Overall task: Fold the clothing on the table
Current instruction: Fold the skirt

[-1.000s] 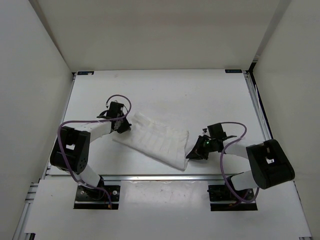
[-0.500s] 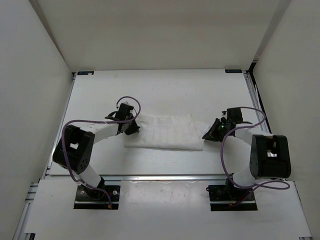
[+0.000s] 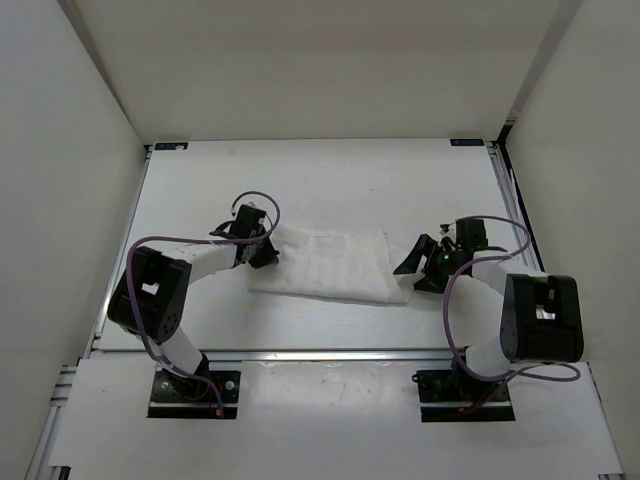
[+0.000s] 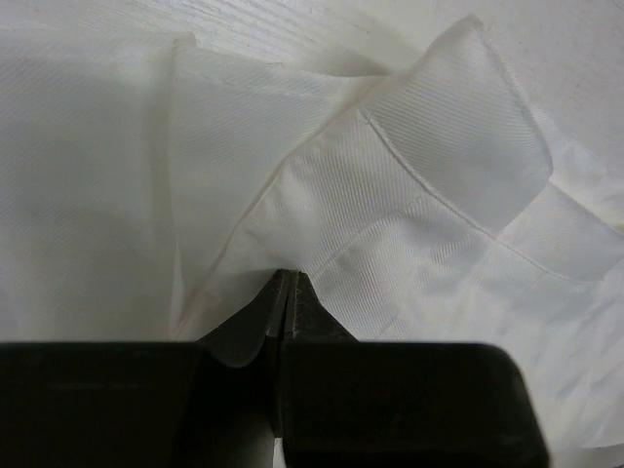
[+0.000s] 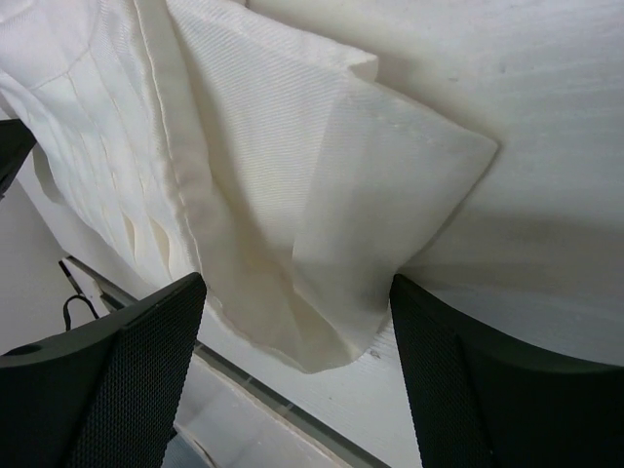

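The table [image 3: 330, 180] holds the clothing [image 3: 325, 265], a folded strip near the middle. The left gripper [image 3: 265, 252] pinches its left end. The right gripper [image 3: 410, 270] is wide open. Next, I think, it should grab the right end and fold it over.

Far half of the table open, middle band crowded

I see bare table [image 3: 330, 180] behind the clothing [image 3: 330, 265], running from the left wall [image 3: 70, 200] to the right wall [image 3: 580, 200], and a narrower bare strip between the clothing and the near rail [image 3: 320, 352]. The clothing fills the gap between my grippers. The left gripper [image 3: 266, 254] is clamped on its left end, and the right gripper [image 3: 412, 268] has its jaws spread either side of the right corner. Purple cable [image 3: 258, 200] arches over both wrists. The left elbow [image 3: 150, 300] and right elbow [image 3: 540, 320] block the near corners.
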Robot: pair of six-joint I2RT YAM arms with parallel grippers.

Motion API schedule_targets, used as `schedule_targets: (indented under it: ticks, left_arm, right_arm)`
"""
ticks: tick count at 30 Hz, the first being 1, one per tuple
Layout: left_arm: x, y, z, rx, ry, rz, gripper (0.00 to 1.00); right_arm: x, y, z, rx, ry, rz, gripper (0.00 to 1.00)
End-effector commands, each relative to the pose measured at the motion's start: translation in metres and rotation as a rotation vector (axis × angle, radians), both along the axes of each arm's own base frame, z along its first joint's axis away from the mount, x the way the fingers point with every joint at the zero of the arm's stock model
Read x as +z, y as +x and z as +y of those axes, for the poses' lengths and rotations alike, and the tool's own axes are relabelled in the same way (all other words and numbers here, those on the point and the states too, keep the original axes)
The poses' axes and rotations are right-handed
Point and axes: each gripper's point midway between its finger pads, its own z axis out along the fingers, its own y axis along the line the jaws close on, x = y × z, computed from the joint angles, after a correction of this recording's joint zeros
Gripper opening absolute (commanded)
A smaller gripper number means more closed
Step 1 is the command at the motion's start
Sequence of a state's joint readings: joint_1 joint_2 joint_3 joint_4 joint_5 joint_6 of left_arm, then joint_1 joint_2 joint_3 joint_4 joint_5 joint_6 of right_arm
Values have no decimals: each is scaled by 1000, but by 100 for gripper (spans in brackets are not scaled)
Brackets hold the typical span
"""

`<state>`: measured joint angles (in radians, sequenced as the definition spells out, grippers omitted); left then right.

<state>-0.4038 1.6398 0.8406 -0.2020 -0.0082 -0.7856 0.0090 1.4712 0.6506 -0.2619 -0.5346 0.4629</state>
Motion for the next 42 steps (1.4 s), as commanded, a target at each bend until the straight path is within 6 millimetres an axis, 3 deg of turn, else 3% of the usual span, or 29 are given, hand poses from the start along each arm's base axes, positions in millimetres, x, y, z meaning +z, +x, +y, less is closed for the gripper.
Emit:
schedule_targets:
  ticks: [1,12,15,20,23,24,25,26,27,29,35,39,42]
  left_arm:
    - [16,5,1,-4,-10,-40,0]
    - [18,9,11,16,4,-47,0]
    - [18,10,14,19,10,-49,0]
    - [17,9,18,23,16,-43,0]
    - [16,8,21,19,33,-40,0]
    - [14,6,24,19,36,-33,0]
    - [16,9,24,24,28,-36,0]
    - [13,7,25,28,32,-28,0]
    - [16,9,27,32,33,-36,0]
    - [17,11,26,33,26,-38,0]
    - [37,17,0,-4,-39,-78,0]
    - [61,21,-35,-83,-134,-113,0]
    - [88,21,-76,-195,-232,-164,0]
  right_arm:
    - [-14,-19,-8,6,-47,34,82]
    - [-9,-16,-14,-67,6,-17,84]
    - [-5,-7,-4,-43,23,-38,84]
    - [-17,-5,22,15,74,4,81]
    - [-22,-2,27,20,102,15,76]
    - [-24,-2,29,25,110,24,70]
    - [-24,-1,29,37,114,16,53]
    - [-26,-2,28,30,111,30,7]
    - [-30,-3,24,24,86,42,0]
    - [-27,1,17,10,57,22,0]
    - [-14,-1,-9,-21,3,3,0]
    - [-12,-7,-17,-19,-19,-3,0]
    - [-16,-13,-14,-4,-21,17,0]
